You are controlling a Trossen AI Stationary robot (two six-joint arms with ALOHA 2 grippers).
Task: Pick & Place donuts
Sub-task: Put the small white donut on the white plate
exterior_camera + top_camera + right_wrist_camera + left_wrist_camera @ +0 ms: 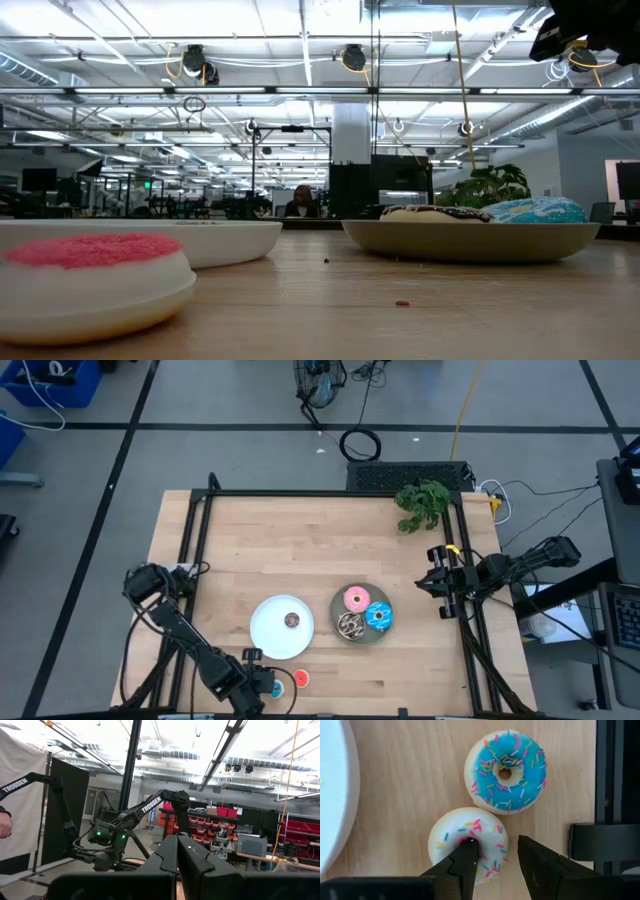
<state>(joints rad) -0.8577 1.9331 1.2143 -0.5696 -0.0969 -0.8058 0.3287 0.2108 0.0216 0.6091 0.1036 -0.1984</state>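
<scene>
My left gripper (497, 852) is open at the table's near edge (262, 688), pointing down over a white mini donut (468, 840) with sprinkles. A blue mini donut (505, 770) lies flat on the table just to its right. A red mini donut (301, 679) (90, 262) lies to their right. A brown mini donut (291, 620) sits on the white plate (270, 640). The pink (354, 599), blue (378, 616) and chocolate (349, 624) donuts lie on the grey plate (362, 641). My right gripper (177, 847) is shut, raised at the table's right edge (435, 582). My left gripper comes at the white mini donut from above. One fingertip (467, 851) stands at the donut's hole (470, 840) and the other (530, 851) outside its rim (504, 845). The donut lies flat on the table. I cannot tell whether the fingers touch it.
A black frame rail (615, 780) runs close beside the two mini donuts. The white plate's rim (332, 795) lies on their other side. A green plant (422, 503) stands at the far right corner. Bare wood (280, 545) fills the table's far half.
</scene>
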